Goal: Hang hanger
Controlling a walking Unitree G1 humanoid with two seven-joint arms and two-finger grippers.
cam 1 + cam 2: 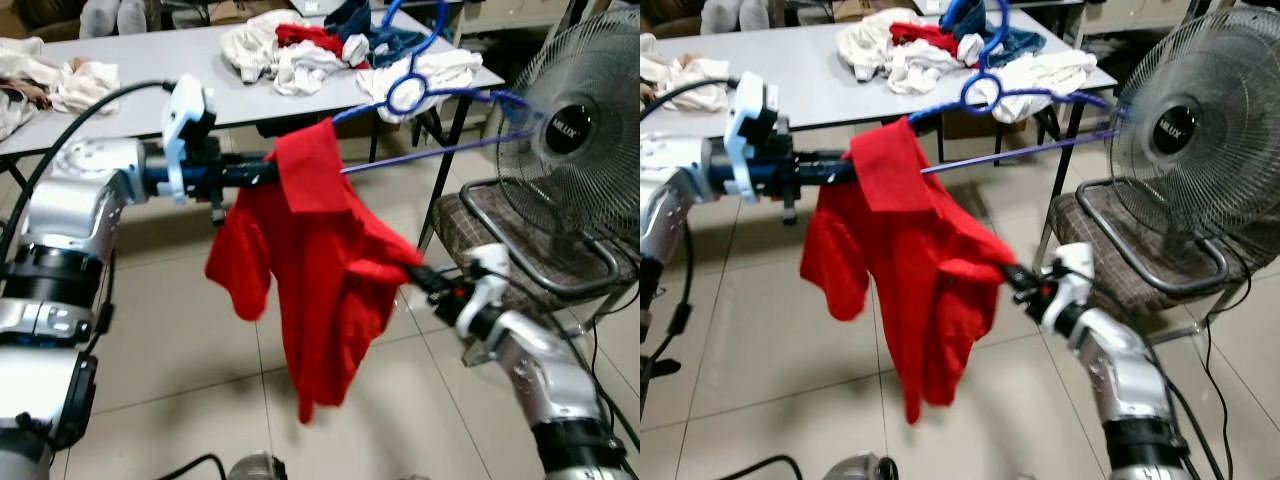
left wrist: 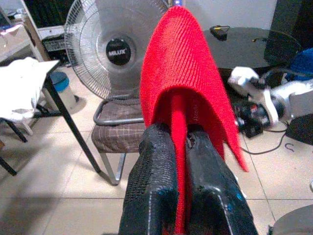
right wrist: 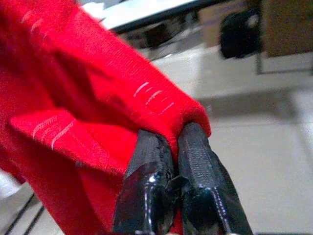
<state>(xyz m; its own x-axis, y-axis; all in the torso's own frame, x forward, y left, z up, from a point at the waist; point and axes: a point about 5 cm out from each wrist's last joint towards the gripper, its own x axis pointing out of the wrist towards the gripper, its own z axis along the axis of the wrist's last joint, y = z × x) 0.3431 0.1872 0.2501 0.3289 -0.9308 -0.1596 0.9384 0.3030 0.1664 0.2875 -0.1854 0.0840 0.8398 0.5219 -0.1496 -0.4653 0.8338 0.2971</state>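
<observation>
A red shirt (image 1: 320, 270) hangs in mid-air between the robot's two arms, in front of the grey surface (image 1: 150, 70) that carries a heap of clothes (image 1: 300, 50). The left gripper (image 1: 262, 172) is closed on the shirt's upper edge near the collar; its wrist view shows the two black fingers (image 2: 151, 186) clamped with red fabric running up between them. The right gripper (image 1: 418, 272) is also closed, pinching a fold of the shirt on the side away from the surface, and the cloth drapes down from both holds toward the tiled floor (image 1: 180, 340).

A blue hanger (image 1: 420, 95) sits just above and behind the shirt, between it and the surface's near corner. One of its thin arms seems to run into the shirt at the collar, while the rest, with the ring at its neck, sticks out bare toward the electric fan (image 1: 570, 130) that stands on a chair (image 1: 520, 250) beside the surface. What holds the hanger up is not clear.

By the look of it, the task is in its middle stretch: the shirt is lifted and spread, and the hanger appears only partly threaded. Still to do, as far as can be judged, is seating the shirt on both hanger arms and carrying the hanger to a rail or hook.
</observation>
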